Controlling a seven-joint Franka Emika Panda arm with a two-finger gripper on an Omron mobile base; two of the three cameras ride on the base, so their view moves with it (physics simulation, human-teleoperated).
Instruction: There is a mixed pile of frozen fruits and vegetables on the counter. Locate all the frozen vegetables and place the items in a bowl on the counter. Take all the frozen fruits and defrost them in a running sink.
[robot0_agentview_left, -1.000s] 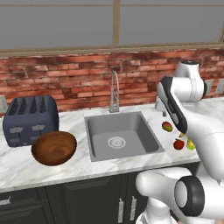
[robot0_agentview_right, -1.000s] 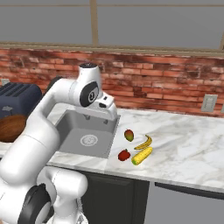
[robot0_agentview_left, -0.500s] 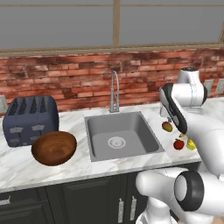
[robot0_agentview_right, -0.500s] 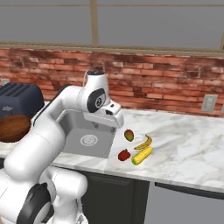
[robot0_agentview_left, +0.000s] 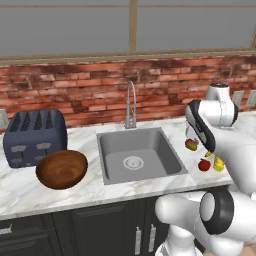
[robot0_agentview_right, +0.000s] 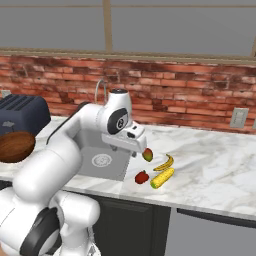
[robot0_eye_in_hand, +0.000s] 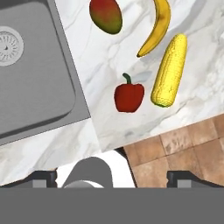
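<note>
You are looking at a kitchen with a red brick wall under a wide window, and a white marble surface (robot0_agentview_left: 90, 192) with grey veins over dark cabinets. Set into it is the grey metal rectangular sink (robot0_agentview_left: 137, 156) with a round drain and a tall curved steel faucet (robot0_agentview_left: 131, 104) behind it. To the sink's left stands a dark blue toaster (robot0_agentview_left: 34, 136), and just in front of it the round dark-brown wooden bowl (robot0_agentview_left: 62, 168).

To the right of the sink lies the mixed pile. In the hand view you see a red pepper-shaped item with a green stem (robot0_eye_in_hand: 129, 97) just beside the straight yellow corn cob (robot0_eye_in_hand: 170, 71), apart from it by a narrow gap. The curved yellow banana (robot0_eye_in_hand: 156, 26) lies next to the cob's far end, and the oval orange-red fruit with a greenish tinge (robot0_eye_in_hand: 106, 15) sits nearer the sink's edge.

Your claw (robot0_eye_in_hand: 112, 177) hangs above the surface near the sink's corner, over the pile, its two dark fingertips (robot0_eye_in_hand: 43, 178) spread wide apart with nothing between them.
</note>
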